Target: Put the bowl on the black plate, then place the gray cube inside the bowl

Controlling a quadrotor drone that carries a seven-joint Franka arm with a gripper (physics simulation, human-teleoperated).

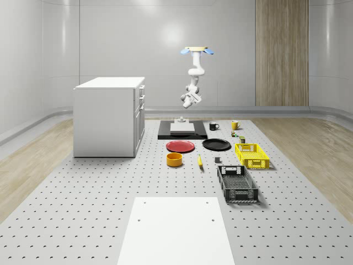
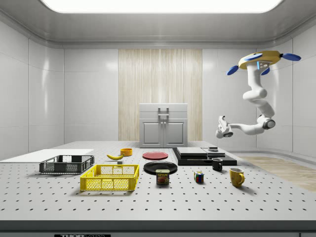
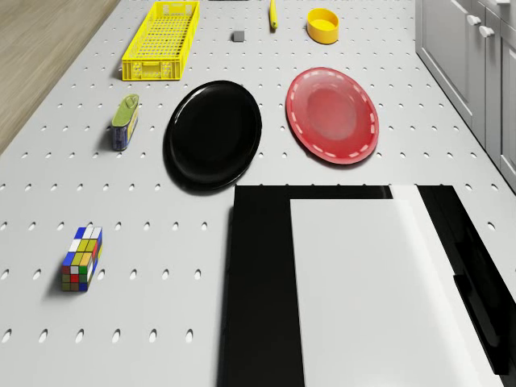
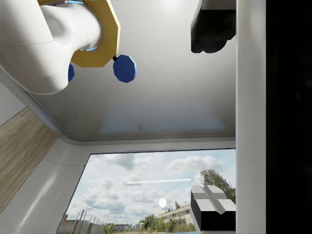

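The perforated grey bench (image 1: 83,210) carries all items. A white cabinet (image 1: 108,116) stands at the whole-scene view's left. The drone (image 1: 197,51) hovers high above the far end of the bench, over a flat black slab topped by a white panel (image 1: 182,129). Its white arm bends down and holds the jaws (image 2: 223,127) well above the slab, clear of every object; whether they are apart or together cannot be told. A black mesh crate (image 1: 237,184) and a yellow mesh basket (image 1: 252,155) lie at the whole-scene view's right. The round black plate (image 1: 216,144) lies bare beside a red plate (image 1: 180,146). The yellow-orange bowl (image 1: 174,159) sits on the bench near the red plate, apart from the black plate. The small gray cube (image 3: 238,36) rests on the bench between bowl and basket.
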